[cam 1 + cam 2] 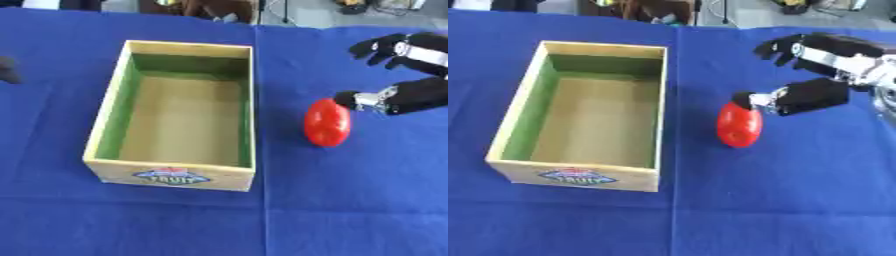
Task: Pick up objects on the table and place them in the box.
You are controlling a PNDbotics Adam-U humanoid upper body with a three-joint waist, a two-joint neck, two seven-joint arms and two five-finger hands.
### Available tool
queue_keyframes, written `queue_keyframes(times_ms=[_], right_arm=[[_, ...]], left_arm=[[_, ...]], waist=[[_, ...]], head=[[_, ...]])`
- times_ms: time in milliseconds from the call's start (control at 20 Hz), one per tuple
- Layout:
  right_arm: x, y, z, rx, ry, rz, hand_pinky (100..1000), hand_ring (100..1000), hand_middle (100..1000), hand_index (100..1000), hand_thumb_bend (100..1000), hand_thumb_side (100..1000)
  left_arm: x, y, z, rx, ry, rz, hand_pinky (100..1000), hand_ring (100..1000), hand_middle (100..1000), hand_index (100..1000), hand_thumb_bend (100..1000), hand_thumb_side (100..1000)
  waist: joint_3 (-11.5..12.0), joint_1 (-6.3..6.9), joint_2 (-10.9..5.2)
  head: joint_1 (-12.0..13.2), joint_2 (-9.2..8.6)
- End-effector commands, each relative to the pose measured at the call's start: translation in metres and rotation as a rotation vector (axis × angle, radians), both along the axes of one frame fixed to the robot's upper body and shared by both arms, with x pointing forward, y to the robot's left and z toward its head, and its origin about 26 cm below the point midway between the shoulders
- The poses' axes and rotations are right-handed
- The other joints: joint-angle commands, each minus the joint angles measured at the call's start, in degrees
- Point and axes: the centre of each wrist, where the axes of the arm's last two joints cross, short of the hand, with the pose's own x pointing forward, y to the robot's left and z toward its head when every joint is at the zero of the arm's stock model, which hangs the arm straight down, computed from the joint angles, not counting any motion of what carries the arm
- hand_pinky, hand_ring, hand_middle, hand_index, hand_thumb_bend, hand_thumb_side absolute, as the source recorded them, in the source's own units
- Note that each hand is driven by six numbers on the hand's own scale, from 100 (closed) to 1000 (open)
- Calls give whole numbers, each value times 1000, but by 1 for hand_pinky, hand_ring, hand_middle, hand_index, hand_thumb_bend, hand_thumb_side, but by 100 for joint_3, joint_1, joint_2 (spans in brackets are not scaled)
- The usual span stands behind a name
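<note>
One red tomato (739, 125) lies on the blue table (798, 200), just right of the empty wooden box (514, 165). My right hand (815, 95) is spread open, thumb hovering above it. If I nudge it, I think it could roll away.

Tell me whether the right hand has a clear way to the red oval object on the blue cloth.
Probably yes. The right hand is open right beside the red oval object, its thumb above the object. Nothing lies between them; the wooden box stands apart on the object's other side.
</note>
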Motion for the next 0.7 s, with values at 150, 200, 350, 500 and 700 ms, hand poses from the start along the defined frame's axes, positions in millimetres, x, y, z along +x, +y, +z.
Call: queue_keyframes(times_ms=[150,200,350,500,700], right_arm=[[4,-1,4,-9,17,-5,859,899,910,1000,471,771],[5,-1,3,-8,22,-5,859,899,910,1000,478,769],[9,-2,-1,-11,37,-14,859,899,911,1000,482,761],[15,-4,-8,-15,62,-27,859,899,912,1000,486,753],[22,-7,-16,-20,89,-36,858,897,911,1000,491,750]], left_arm=[[-3,-2,8,11,-28,-20,496,552,643,862,100,947],[-3,-2,8,11,-28,-21,495,552,643,861,100,947],[-2,-3,8,12,-28,-24,496,551,643,861,100,946],[-2,-3,9,12,-28,-26,495,551,643,861,100,946],[-2,-4,9,11,-28,-30,496,551,643,861,100,945]], waist=[[-9,3,-141],[-6,5,-136],[8,10,-126],[34,16,-113],[52,17,-96]], head=[[10,-37],[12,-37],[7,-44],[5,-60],[11,-75]])
